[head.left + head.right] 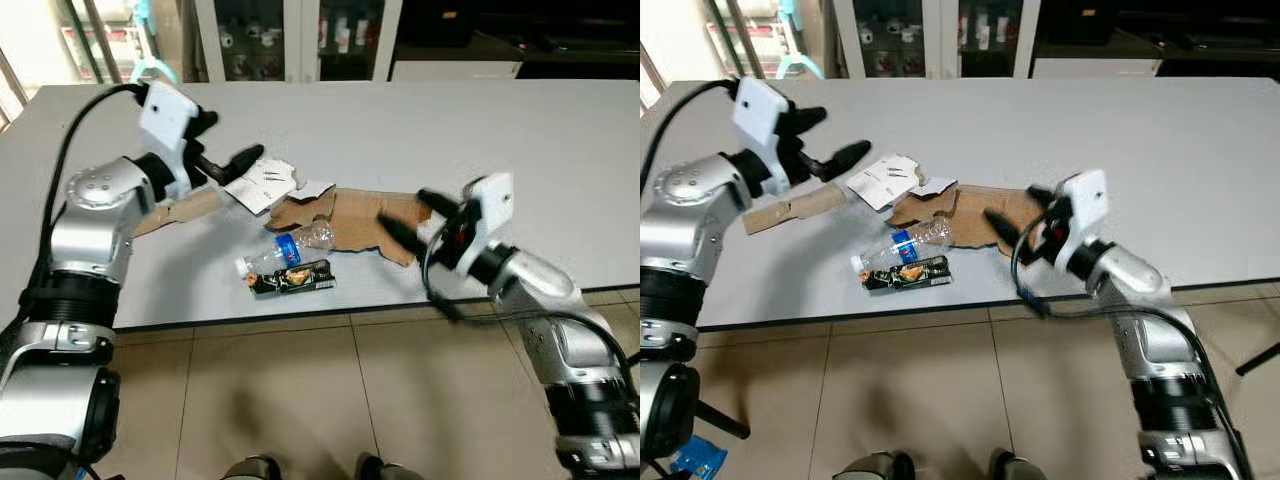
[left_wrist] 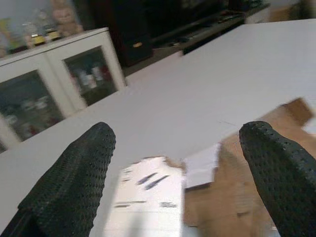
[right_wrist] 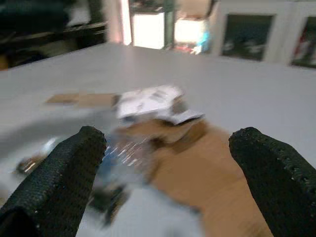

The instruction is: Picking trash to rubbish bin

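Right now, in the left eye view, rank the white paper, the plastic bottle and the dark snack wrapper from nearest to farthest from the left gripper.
1. White paper: just beyond the left gripper, on the table.
2. Plastic bottle: lying toward the table's near edge, below the paper.
3. Dark snack wrapper: beside the bottle, closest to the edge; farthest, though only slightly past the bottle.

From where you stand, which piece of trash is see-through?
The crushed clear plastic bottle with the blue label; the brown cardboard, white paper and dark wrapper are opaque.

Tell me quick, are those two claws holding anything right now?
Left gripper: open, holding nothing, above the white paper.
Right gripper: open, holding nothing, over the torn cardboard.
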Robot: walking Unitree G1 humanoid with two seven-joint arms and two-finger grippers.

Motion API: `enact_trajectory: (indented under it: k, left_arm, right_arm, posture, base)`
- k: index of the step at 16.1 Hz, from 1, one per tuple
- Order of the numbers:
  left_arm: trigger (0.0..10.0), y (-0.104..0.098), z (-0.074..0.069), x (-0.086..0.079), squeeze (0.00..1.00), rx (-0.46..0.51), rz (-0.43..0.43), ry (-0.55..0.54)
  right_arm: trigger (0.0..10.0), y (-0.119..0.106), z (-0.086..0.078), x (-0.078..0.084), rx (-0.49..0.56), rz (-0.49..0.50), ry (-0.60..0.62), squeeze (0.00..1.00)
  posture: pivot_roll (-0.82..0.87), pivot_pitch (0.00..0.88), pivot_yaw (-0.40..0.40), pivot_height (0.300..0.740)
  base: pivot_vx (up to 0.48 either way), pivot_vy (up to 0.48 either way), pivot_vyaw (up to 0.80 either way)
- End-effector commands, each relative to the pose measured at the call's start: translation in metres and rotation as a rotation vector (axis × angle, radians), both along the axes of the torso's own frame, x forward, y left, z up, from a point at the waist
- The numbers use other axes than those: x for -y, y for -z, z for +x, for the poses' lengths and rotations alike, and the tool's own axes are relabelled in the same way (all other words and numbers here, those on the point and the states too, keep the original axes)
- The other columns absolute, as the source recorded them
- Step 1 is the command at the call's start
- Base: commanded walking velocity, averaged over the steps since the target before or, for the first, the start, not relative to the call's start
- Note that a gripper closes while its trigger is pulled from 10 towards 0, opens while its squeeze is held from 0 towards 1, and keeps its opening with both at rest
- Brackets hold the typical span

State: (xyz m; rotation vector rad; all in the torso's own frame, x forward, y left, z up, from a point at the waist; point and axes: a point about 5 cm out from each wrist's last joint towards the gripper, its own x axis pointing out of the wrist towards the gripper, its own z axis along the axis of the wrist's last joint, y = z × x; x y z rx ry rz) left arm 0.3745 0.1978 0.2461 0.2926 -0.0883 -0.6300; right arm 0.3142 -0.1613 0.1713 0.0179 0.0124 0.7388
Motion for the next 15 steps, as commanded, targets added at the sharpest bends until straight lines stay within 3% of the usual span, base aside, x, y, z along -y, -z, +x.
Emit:
enact_trajectory:
  k: [1,5,8,12,15]
  left_arm:
    - [10.0,0.000,-0.002,0.008,0.00,-0.012,0.025,0.061]
    - [10.0,-0.007,-0.001,0.019,0.00,-0.027,0.121,0.181]
    - [10.0,-0.020,0.004,0.031,0.00,-0.010,0.182,0.256]
    - [10.0,-0.025,0.007,0.036,0.00,-0.003,0.168,0.274]
    - [10.0,-0.018,0.004,0.041,0.00,-0.065,0.168,0.361]
  right_arm:
    - [10.0,0.007,-0.007,-0.003,-0.040,-0.019,-0.075,0.00]
    - [10.0,0.018,-0.020,-0.011,-0.101,-0.048,-0.193,0.00]
    - [10.0,0.031,-0.024,-0.011,-0.138,-0.079,-0.205,0.00]
    - [10.0,0.032,-0.026,-0.014,-0.151,-0.061,-0.211,0.00]
    - [10.0,0.037,-0.029,-0.016,-0.171,-0.071,-0.225,0.00]
  posture:
    - [-0.02,0.101,-0.013,0.740]
    - [-0.02,0.107,-0.008,0.740]
    - [-0.01,0.126,-0.001,0.740]
    - [-0.02,0.140,0.004,0.740]
    - [-0.02,0.147,0.005,0.740]
  base:
    - [0.000,0.000,0.00]
    - [0.000,0.000,0.00]
    - [0.000,0.000,0.00]
    - [0.000,0.000,0.00]
    - [0.000,0.000,0.00]
